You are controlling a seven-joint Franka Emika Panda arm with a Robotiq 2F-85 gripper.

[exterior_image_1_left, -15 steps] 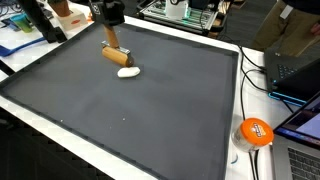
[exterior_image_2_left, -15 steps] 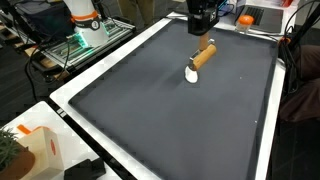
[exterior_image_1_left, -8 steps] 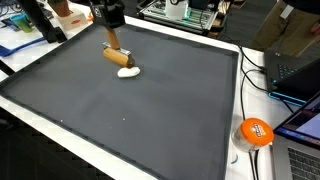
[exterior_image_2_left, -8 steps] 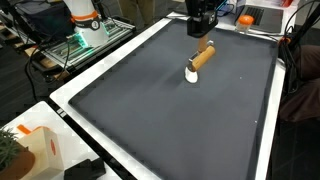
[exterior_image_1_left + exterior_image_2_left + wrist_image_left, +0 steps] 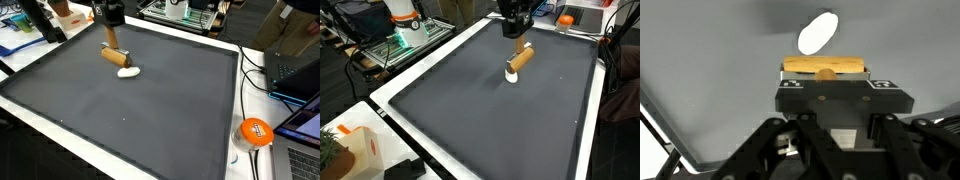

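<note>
Poised over the far end of the dark surface [image 5: 140, 120]: the gripper [image 5: 110, 36], directly above a short wooden cylinder [image 5: 115, 55]. Held by its handle in the gripper, at a slant in both exterior views, and crosswise in the wrist view, with the wooden cylinder [image 5: 825, 67] just past the black body of the gripper [image 5: 835, 88]. Cannot tell from any view how far the fingers are spread or pressed together around the handle, with the tips lost against the dark surface and the gripper's own bulk. In an exterior view the gripper [image 5: 517, 30] looks closed on the handle of the wooden cylinder [image 5: 523, 57]. Just beside the cylinder, on the side away from the gripper, a small white oval piece [image 5: 127, 71] — pale, low and rounded. In the wrist view, a thin strip of surface between the wood and the white oval piece [image 5: 818, 32]. Beyond the surface's white rim, near a corner, an orange disc [image 5: 255, 131] — well apart from all this.
</note>
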